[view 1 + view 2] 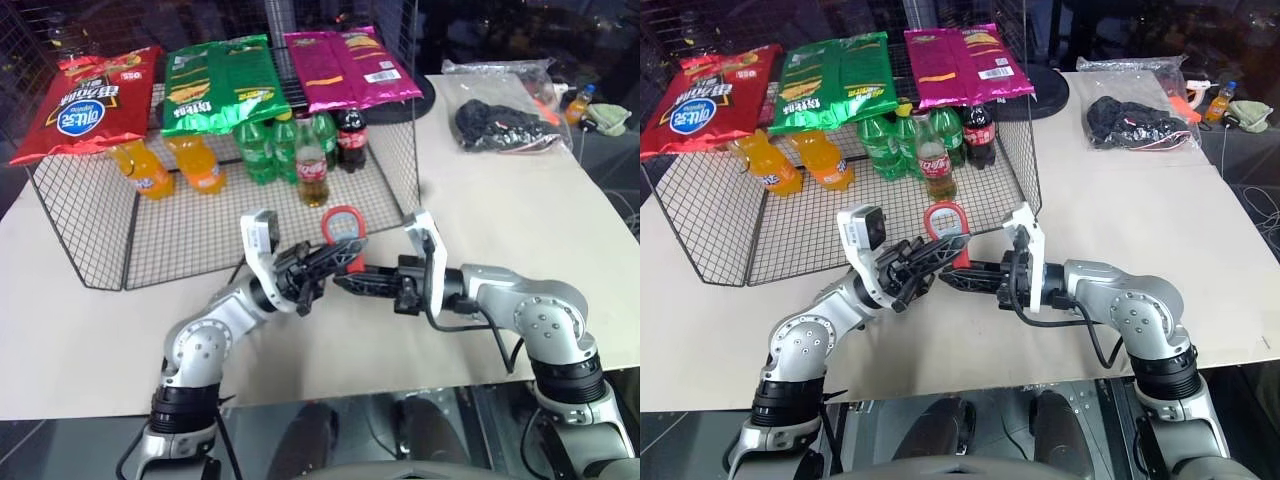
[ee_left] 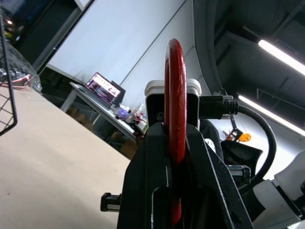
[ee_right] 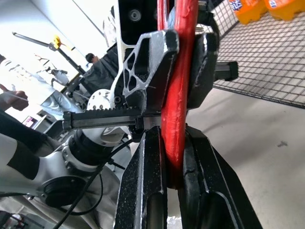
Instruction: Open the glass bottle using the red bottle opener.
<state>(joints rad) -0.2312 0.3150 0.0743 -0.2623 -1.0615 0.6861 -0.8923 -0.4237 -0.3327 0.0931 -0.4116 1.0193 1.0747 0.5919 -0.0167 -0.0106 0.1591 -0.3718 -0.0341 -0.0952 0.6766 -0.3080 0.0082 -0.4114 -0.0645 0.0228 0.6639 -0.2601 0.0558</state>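
Currently the flat red bottle opener point(image 1: 341, 232) is being pinched by both the left gripper point(image 1: 318, 266) and right gripper point(image 1: 352, 278), ring upward. Small clear glass bottle point(image 1: 312, 171) is standing in the wire basket point(image 1: 90, 225) beyond. Left should be releasing only once right's hold is firm.

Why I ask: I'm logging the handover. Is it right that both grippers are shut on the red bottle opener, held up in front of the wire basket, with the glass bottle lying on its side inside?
One thing is wrong: the glass bottle stands upright in the wire basket, as the left eye view shows. Otherwise correct: the left gripper and right gripper are both shut on the red bottle opener.
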